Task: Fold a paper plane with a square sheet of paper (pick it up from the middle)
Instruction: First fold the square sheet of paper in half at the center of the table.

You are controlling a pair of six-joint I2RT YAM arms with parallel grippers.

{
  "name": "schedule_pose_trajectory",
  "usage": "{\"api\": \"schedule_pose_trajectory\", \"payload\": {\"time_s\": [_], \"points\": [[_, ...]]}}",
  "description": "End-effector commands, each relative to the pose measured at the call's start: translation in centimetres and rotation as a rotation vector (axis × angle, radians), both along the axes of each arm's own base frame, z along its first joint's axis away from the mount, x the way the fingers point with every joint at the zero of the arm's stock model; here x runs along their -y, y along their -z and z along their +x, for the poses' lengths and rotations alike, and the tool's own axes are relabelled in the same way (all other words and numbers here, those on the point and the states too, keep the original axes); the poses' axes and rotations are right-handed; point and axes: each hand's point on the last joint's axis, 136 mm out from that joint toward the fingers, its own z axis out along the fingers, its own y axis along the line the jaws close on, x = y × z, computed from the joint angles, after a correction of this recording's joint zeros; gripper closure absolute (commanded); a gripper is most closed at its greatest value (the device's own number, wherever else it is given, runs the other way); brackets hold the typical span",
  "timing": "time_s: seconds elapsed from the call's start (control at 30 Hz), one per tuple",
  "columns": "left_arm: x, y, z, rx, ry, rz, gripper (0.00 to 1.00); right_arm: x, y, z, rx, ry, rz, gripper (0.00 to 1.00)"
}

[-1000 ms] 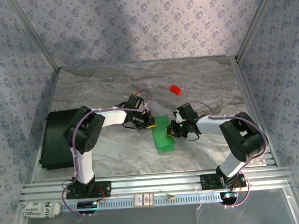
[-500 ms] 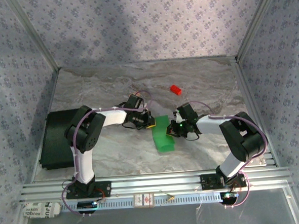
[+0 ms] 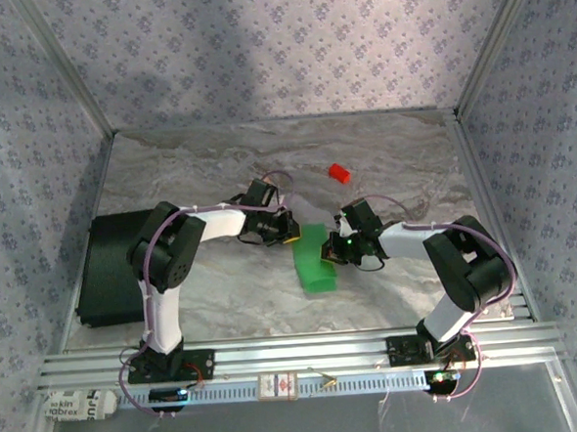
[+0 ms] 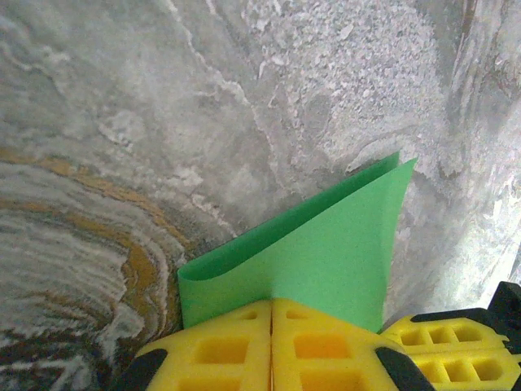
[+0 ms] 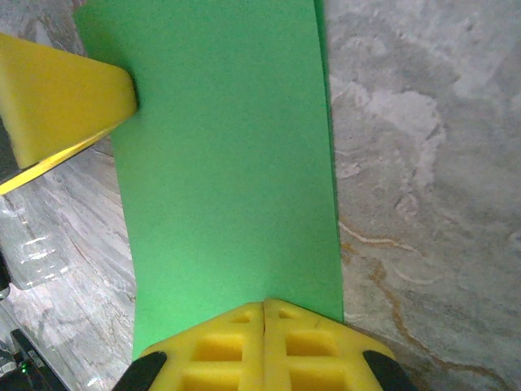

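Note:
The square sheet of paper (image 3: pixel 314 260) is bright green and folded over into a long strip, lying mid-table between both arms. My left gripper (image 3: pixel 291 236) is at its far left edge. In the left wrist view, its yellow fingertips (image 4: pixel 236 326) are shut together, and the doubled paper (image 4: pixel 326 244) rises from them with a loop at the left. My right gripper (image 3: pixel 334 249) is at the strip's right side. Its shut fingers (image 5: pixel 301 334) press on the flat paper (image 5: pixel 228 163), with nothing seen between them. The left gripper's finger (image 5: pixel 65 98) touches the paper's other edge.
A small red block (image 3: pixel 339 173) lies further back on the marble table (image 3: pixel 225 298). A black flat object (image 3: pixel 104 271) fills the left side. An aluminium rail (image 3: pixel 297 353) runs along the near edge, and patterned walls close in the back and sides.
The left arm has shifted very slightly. The paper and the right gripper stay where they were.

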Motion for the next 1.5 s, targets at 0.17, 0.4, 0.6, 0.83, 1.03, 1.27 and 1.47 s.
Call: {"api": "schedule_pose_trajectory", "payload": {"time_s": [0.17,0.4,0.6,0.83,1.03,1.27,1.47], "points": [[-1.9,1.9,1.5,0.008,-0.084,0.067,0.92,3.8,4.9,-3.8,-0.149,0.022,-0.191,1.00],[-2.2,1.2,3.2,0.020,-0.141,0.037,0.91,3.8,5.0,-3.9,-0.157,0.012,-0.191,1.00],[-2.9,2.1,3.6,-0.012,-0.183,0.080,0.90,4.1,5.1,-4.1,-0.162,0.009,-0.193,1.00],[-4.0,2.8,3.8,-0.026,-0.229,0.165,0.91,4.1,4.9,-4.1,-0.158,0.008,-0.190,1.00],[-4.1,2.5,4.6,-0.021,-0.274,0.208,0.90,4.1,4.8,-3.9,-0.155,0.009,-0.187,1.00],[-4.0,2.2,4.7,-0.023,-0.278,0.232,0.90,4.1,5.0,-4.0,-0.156,0.008,-0.188,1.00],[-3.3,1.4,5.2,-0.019,-0.271,0.218,0.90,4.0,5.0,-3.9,-0.154,0.015,-0.184,1.00]]}}
